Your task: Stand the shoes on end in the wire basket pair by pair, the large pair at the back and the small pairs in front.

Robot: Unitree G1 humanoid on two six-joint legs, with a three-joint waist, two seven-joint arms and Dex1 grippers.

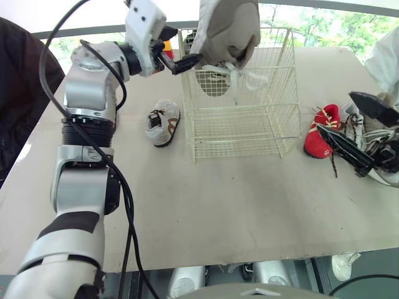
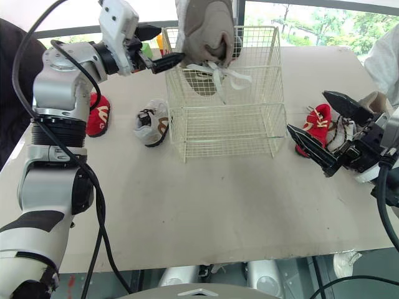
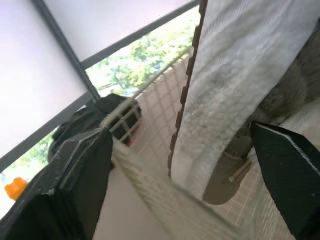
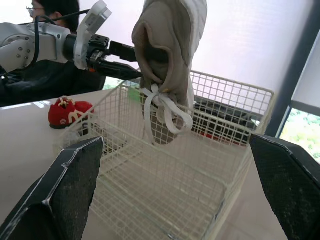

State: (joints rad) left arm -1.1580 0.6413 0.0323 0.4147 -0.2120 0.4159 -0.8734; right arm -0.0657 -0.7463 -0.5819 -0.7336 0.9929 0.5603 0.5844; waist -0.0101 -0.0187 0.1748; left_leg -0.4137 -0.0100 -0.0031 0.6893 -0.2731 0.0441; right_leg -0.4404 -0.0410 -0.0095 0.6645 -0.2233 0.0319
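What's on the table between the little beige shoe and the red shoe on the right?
The wire basket stands between the little beige shoe and that red shoe, in both eye views.

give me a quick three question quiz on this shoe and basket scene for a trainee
1. True or false: the right gripper has its fingers shut.
2. What does the left gripper hold over the wire basket? A. a sock B. the large beige shoe C. nothing
3. Fill in: the small grey shoe lies on the table on the basket's robot-____ side.
Key: 1 false, they are open and empty; 2 C; 3 left.
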